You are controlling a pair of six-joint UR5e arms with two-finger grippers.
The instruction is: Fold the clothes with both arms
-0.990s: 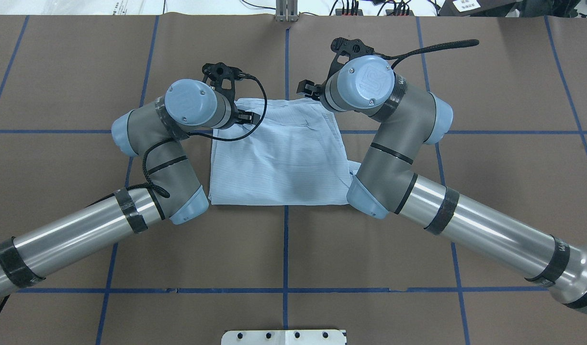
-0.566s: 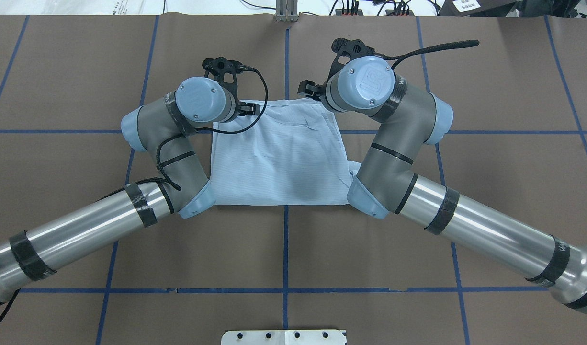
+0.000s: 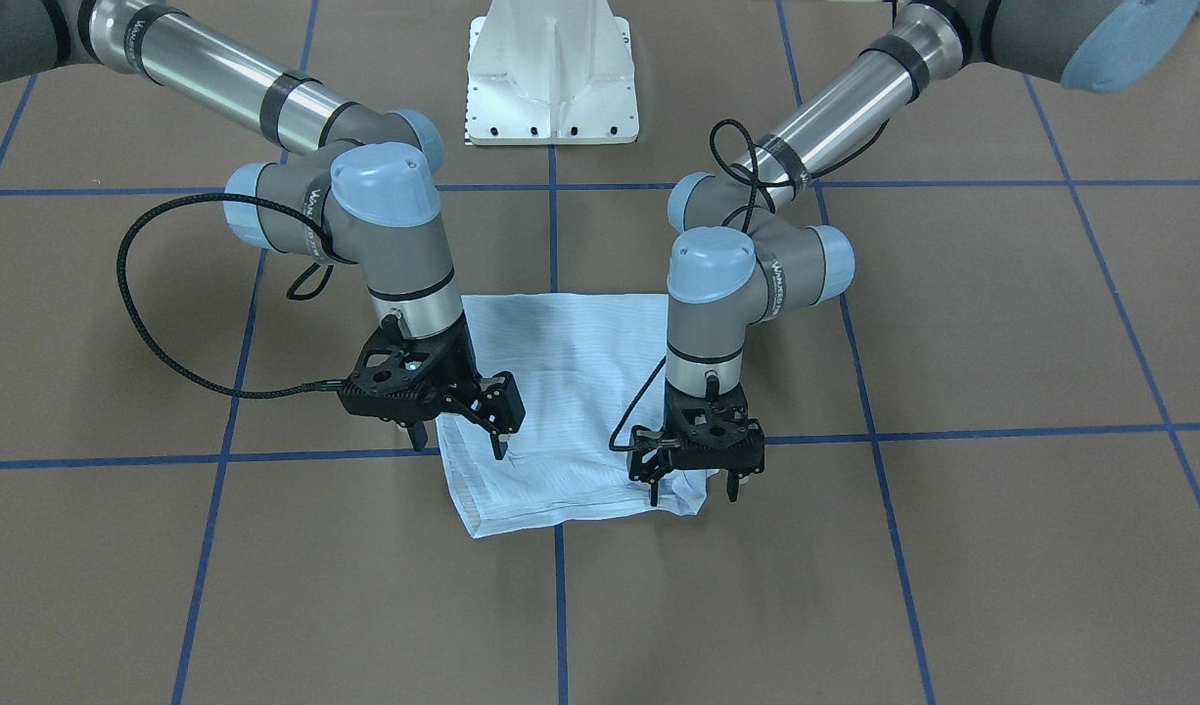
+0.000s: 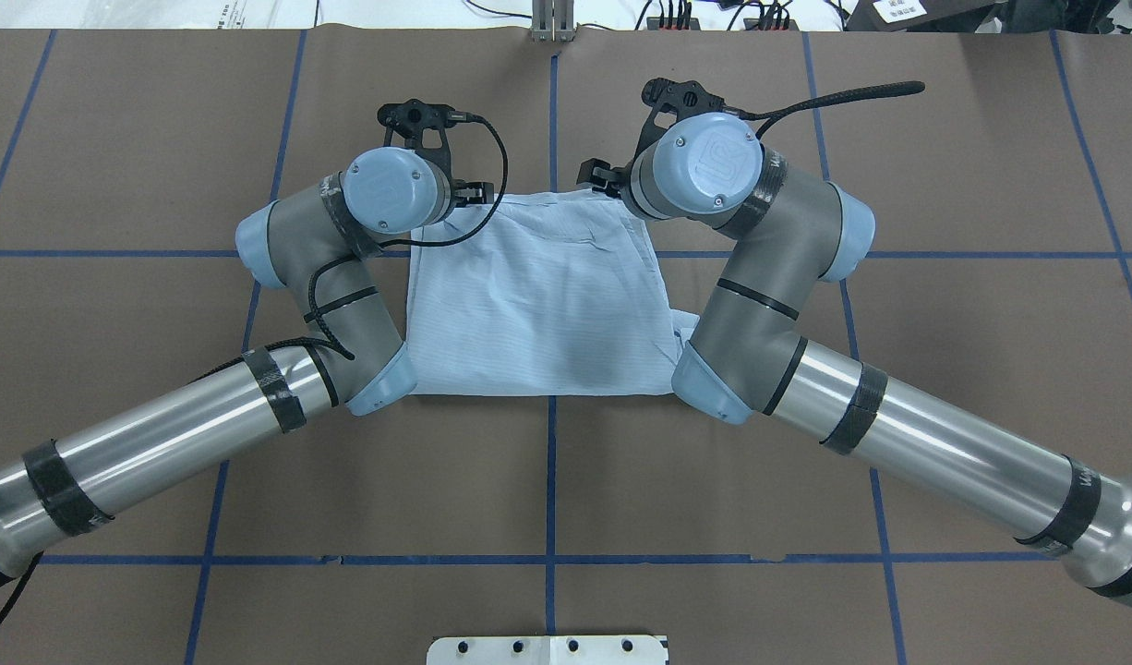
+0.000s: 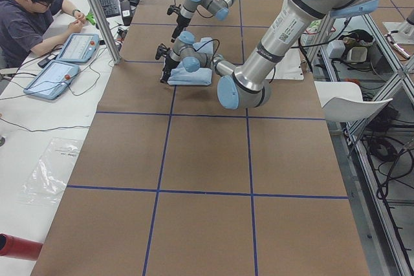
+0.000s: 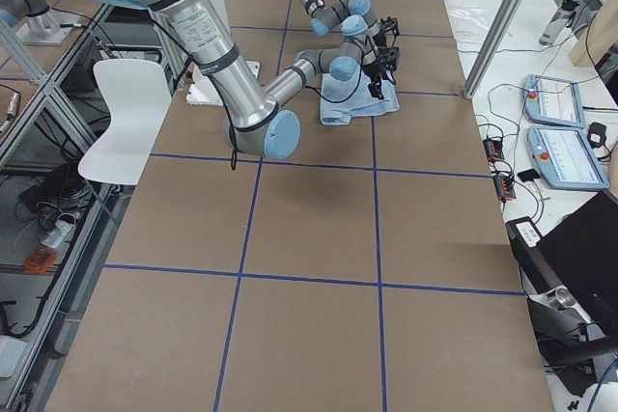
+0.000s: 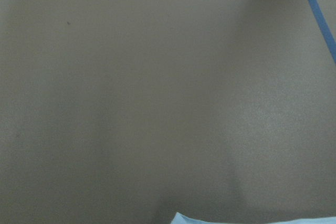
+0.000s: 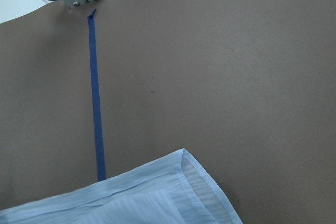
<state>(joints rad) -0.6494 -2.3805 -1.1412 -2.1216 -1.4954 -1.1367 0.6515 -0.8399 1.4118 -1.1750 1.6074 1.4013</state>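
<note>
Shirt (image 3: 571,392) edge beneath left claw (image 3: 693,493) — and right claw (image 3: 458,446).

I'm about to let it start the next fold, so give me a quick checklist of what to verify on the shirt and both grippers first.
1. Shirt lies flat as a folded rectangle: ok.
2. Left gripper open at the shirt's far edge: ok.
3. Right gripper open at that same edge: ok.
4. Fingertips touching the cloth: cannot tell.
5. Side edges even: not ok, cloth pokes out beside the right arm.
</note>
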